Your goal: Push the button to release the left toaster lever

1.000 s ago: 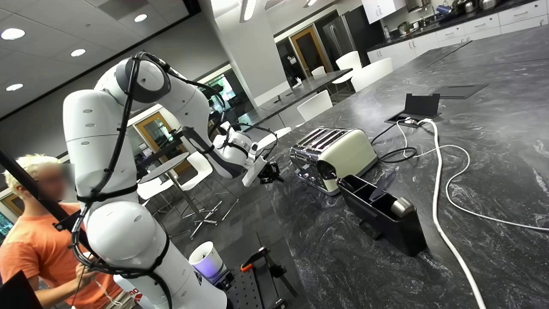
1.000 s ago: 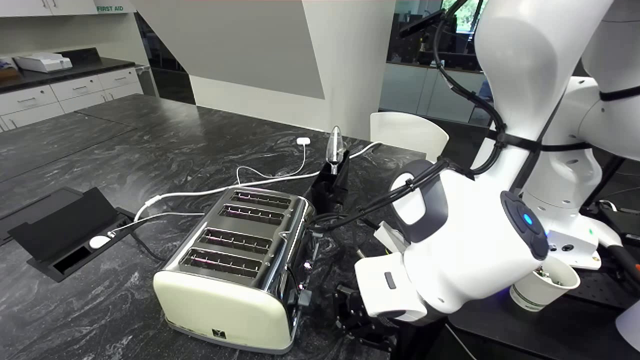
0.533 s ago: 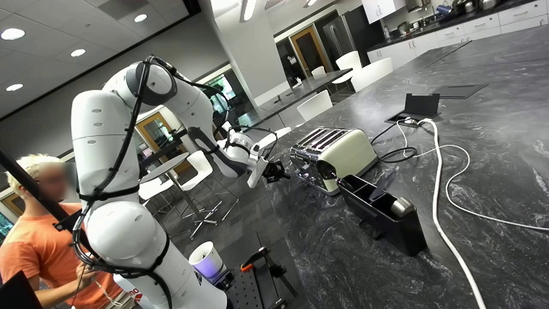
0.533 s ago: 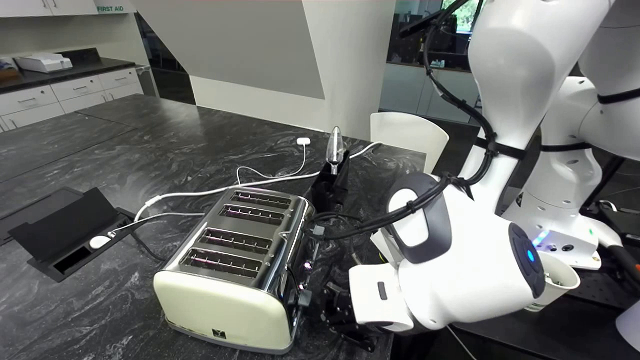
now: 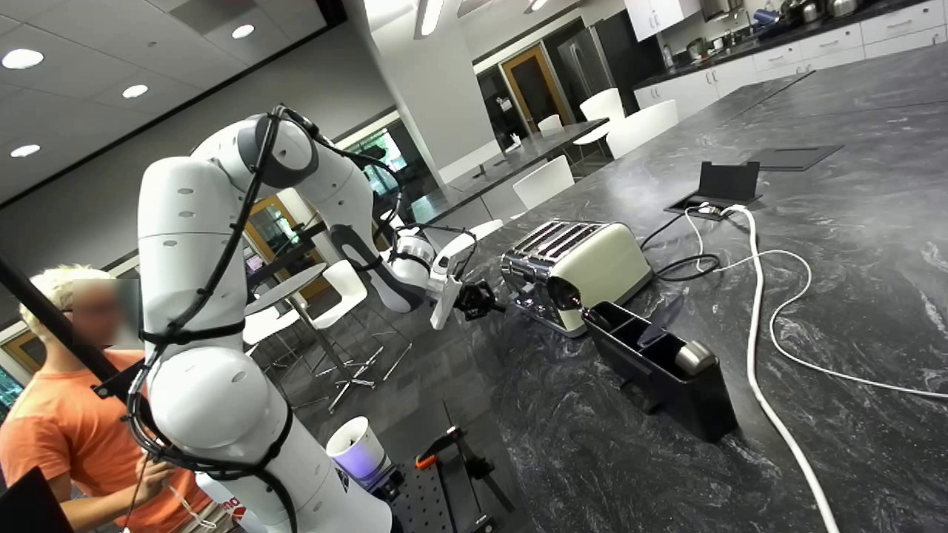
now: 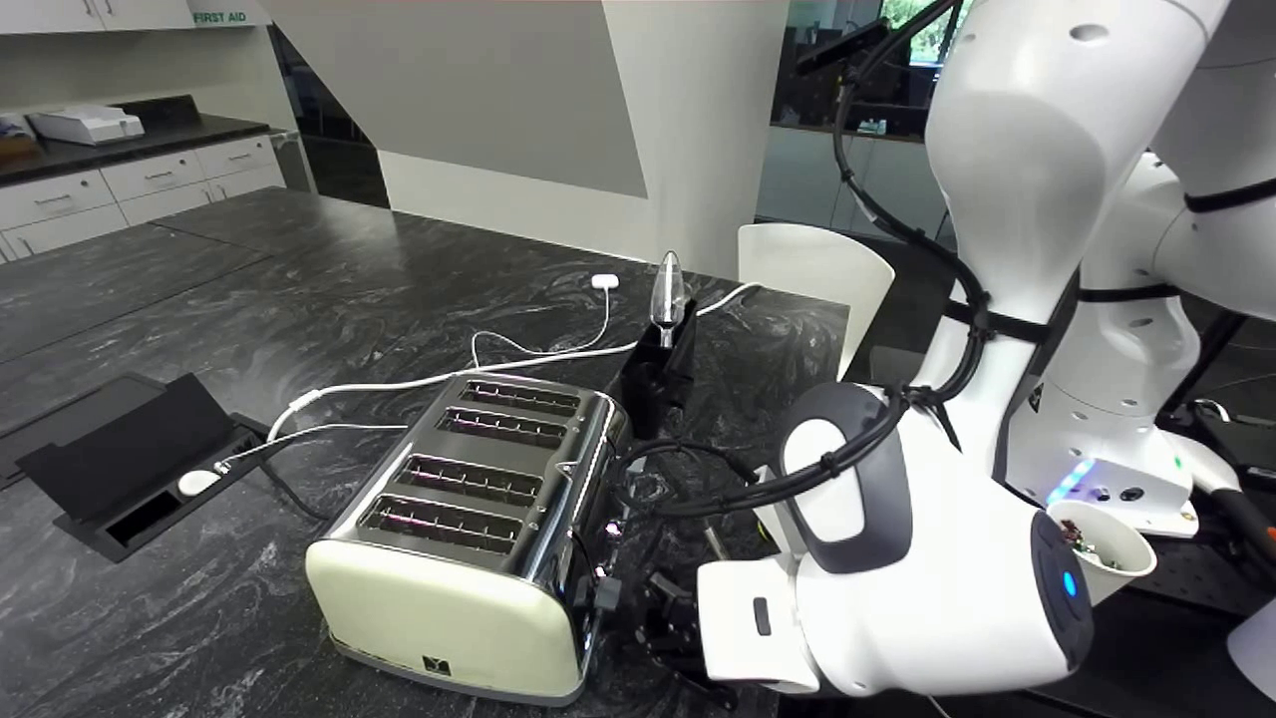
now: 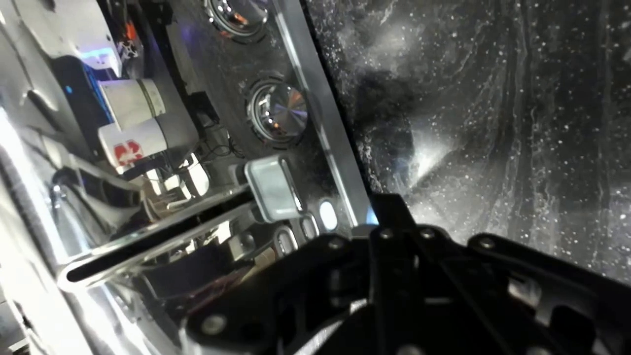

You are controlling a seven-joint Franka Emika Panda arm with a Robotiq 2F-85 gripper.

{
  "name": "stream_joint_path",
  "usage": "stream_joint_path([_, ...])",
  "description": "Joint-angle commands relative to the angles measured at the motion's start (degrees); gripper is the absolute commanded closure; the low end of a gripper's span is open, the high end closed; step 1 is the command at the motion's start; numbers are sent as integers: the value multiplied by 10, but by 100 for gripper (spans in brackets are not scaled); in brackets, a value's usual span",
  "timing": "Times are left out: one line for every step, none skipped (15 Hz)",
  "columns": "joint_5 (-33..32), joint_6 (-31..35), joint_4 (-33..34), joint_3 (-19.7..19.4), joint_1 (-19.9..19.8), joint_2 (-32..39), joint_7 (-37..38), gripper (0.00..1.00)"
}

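Note:
The silver-and-cream toaster [image 5: 603, 259] stands on the dark counter; it also shows in an exterior view [image 6: 439, 608]. Its chrome front faces the arm. A grey lever [image 6: 606, 595] sits low on the near end of that front. The wrist view shows a lever [image 7: 273, 187] at the end of its slot, two oval buttons [image 7: 286, 240], a lit oval button [image 7: 328, 215] and round dials [image 7: 278, 111]. My gripper [image 7: 392, 209] is shut and empty, fingertips together near the toaster's bottom edge. In both exterior views the gripper [image 5: 489, 302] [image 6: 670, 613] is just off the front, apparently apart from it.
A black divided holder [image 5: 659, 377] stands beside the toaster's far end from the lever. White cables [image 5: 755, 311] and a black cord [image 5: 689, 270] run to a flip-up outlet [image 5: 726, 181]. My arm's black cable [image 6: 718, 504] loops close to the toaster's front.
My gripper has moved closer to the toaster's front, and the wrist has sunk a little. The arm leans farther toward the counter. The toaster has not moved.

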Motion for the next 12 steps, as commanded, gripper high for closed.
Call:
stream_joint_path([-28,-27,16,14,-12,17,26,100])
stream_joint_path([-34,-28,19,15,-13,22,31,100])
stream_joint_path([-37,-30,21,16,-14,25,33,100])
stream_joint_path([-41,-29,25,17,-16,29,37,100])
stream_joint_path([-43,-30,27,17,-17,32,37,100])
stream_joint_path([-46,-31,30,18,-18,36,36,100])
stream_joint_path([-47,-32,33,18,-20,39,36,100])
stream_joint_path([-48,-34,35,19,-22,41,36,100])
stream_joint_path([-49,-36,37,20,-23,44,36,100])
stream_joint_path([-50,-38,40,20,-24,46,36,100])
stream_joint_path([-50,-40,42,20,-24,47,36,100])
stream_joint_path([-51,-42,43,21,-25,48,37,100])
